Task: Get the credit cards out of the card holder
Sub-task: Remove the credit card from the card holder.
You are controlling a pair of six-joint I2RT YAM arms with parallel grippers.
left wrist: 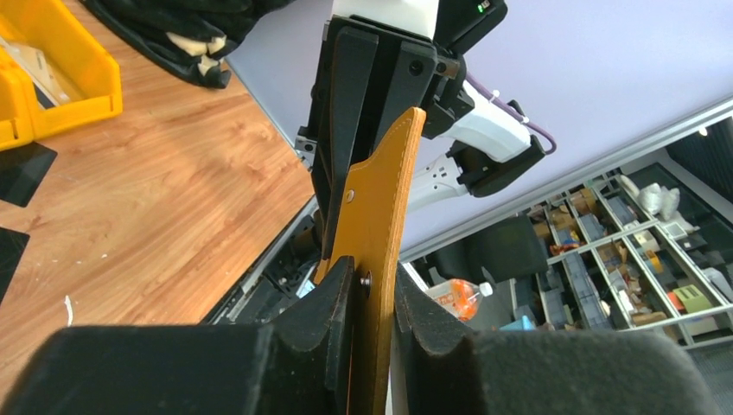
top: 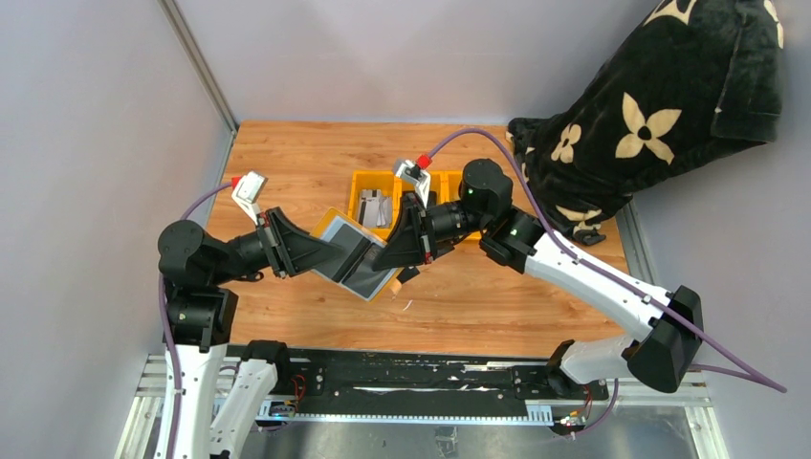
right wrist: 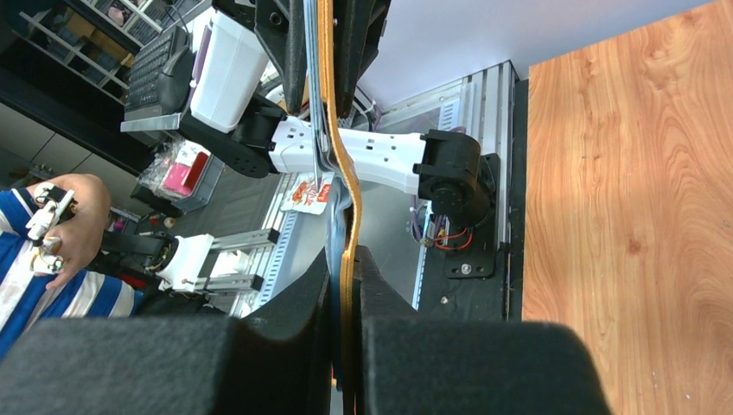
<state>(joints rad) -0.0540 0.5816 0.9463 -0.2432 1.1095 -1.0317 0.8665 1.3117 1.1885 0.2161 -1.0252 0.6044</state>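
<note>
The card holder (top: 352, 251), a mustard-yellow wallet with grey-blue lining, is held spread open above the table between both grippers. My left gripper (top: 325, 251) is shut on its left flap; the left wrist view shows the pads (left wrist: 341, 303) pinching the yellow leather (left wrist: 385, 216) near a snap stud. My right gripper (top: 387, 254) is shut on its right flap, seen edge-on in the right wrist view (right wrist: 344, 216). Two flat black pieces (left wrist: 22, 171) (left wrist: 7, 252), probably the credit cards, lie on the wood under the wallet. I see no white marks on them.
Yellow plastic bins (top: 383, 203) stand just behind the wallet, also in the left wrist view (left wrist: 60, 78). A black blanket with cream flowers (top: 650, 105) is piled at the back right. A small dark piece (top: 409, 275) shows under the right gripper. A person's hand (right wrist: 73, 216) is beyond the table.
</note>
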